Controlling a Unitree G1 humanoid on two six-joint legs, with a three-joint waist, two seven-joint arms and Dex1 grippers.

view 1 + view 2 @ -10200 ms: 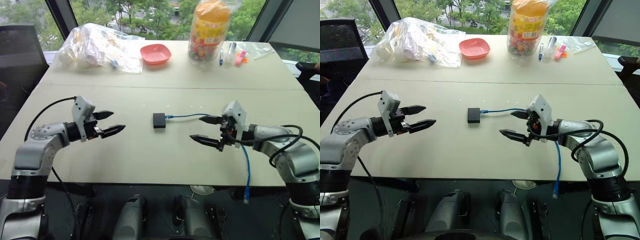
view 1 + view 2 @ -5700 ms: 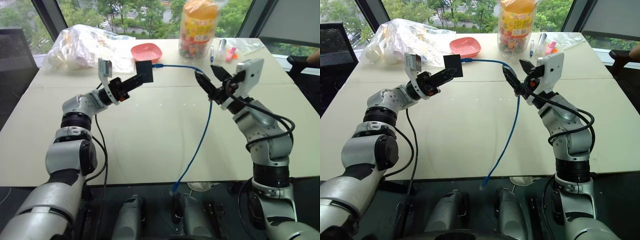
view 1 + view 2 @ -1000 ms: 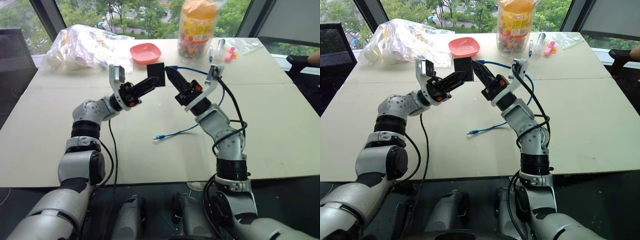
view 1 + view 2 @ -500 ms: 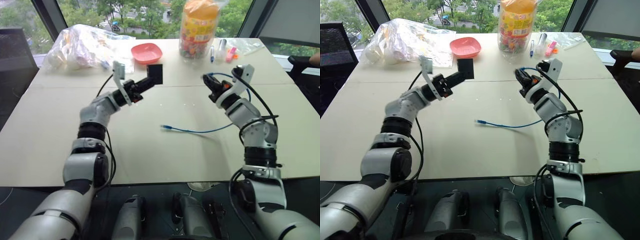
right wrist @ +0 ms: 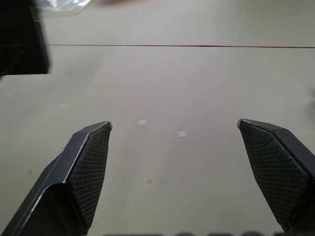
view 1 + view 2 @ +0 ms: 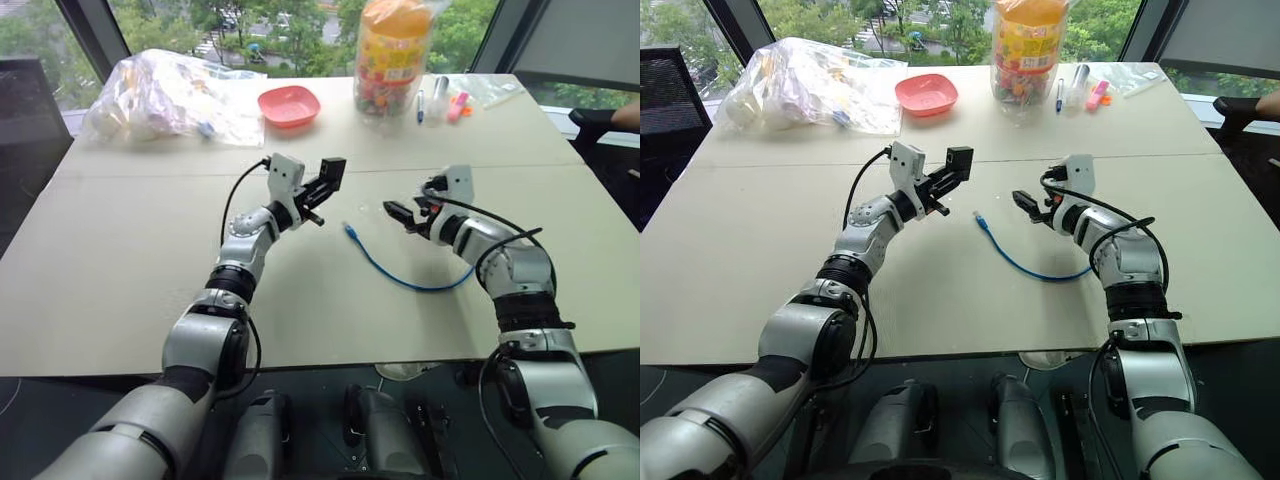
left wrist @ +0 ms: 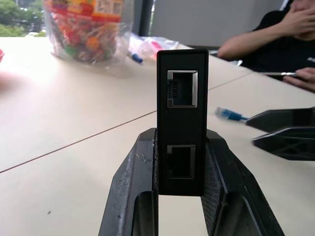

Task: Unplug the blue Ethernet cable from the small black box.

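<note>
The right arm has sunk toward the table (image 6: pixel 120 250) since half a second ago, and the blue Ethernet cable (image 6: pixel 400 278) has dropped free, lying slack below the right gripper (image 6: pixel 402 211), whose jaws gape wide and empty. Clamped in the left gripper (image 7: pixel 179 162), the small black box (image 7: pixel 181 118) stands upright, ports vacant, unobstructed tabletop beneath for lowering it.
</note>
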